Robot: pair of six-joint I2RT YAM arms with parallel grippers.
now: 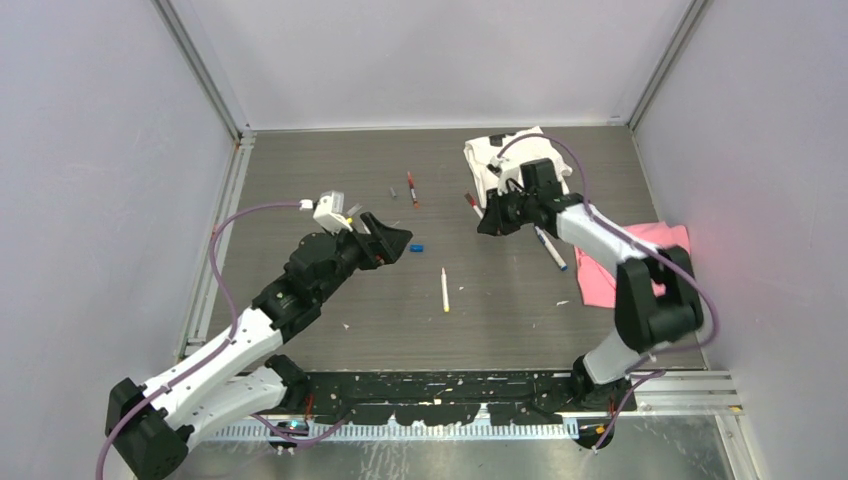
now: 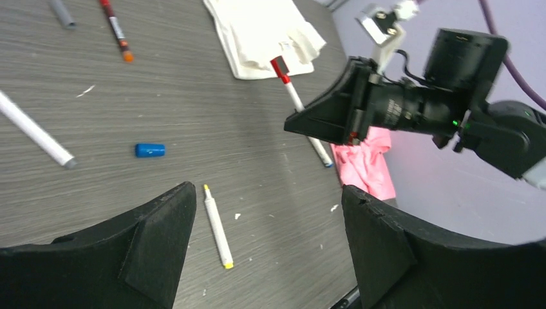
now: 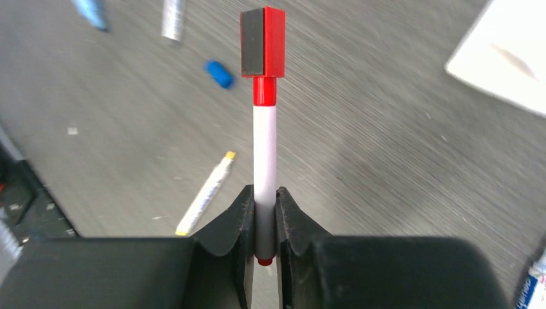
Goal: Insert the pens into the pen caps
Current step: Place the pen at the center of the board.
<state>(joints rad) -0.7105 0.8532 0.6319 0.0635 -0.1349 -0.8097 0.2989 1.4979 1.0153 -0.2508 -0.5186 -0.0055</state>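
Grey table (image 1: 500,300), right gripper (image 3: 263,198) clamping red-capped pen (image 3: 264,141)

**Where things lie on the table**

Near the middle of the table (image 1: 300,160) we find the middle pen (image 1: 444,290), running from near edge towards far edge. Just behind it, slightly left, lies the loose cap (image 1: 417,246), beside the left gripper (image 1: 392,238). Further back lies the far pen (image 1: 412,188), with the far cap (image 1: 393,190) just left of it. The far cloth (image 1: 485,160) sits toward the far right corner. Before it hangs the right gripper (image 1: 487,222), with the gripped pen (image 1: 470,203) between its fingers. The near cloth (image 1: 597,282) lies by the right edge, and just left of it is the right-hand pen (image 1: 551,250).
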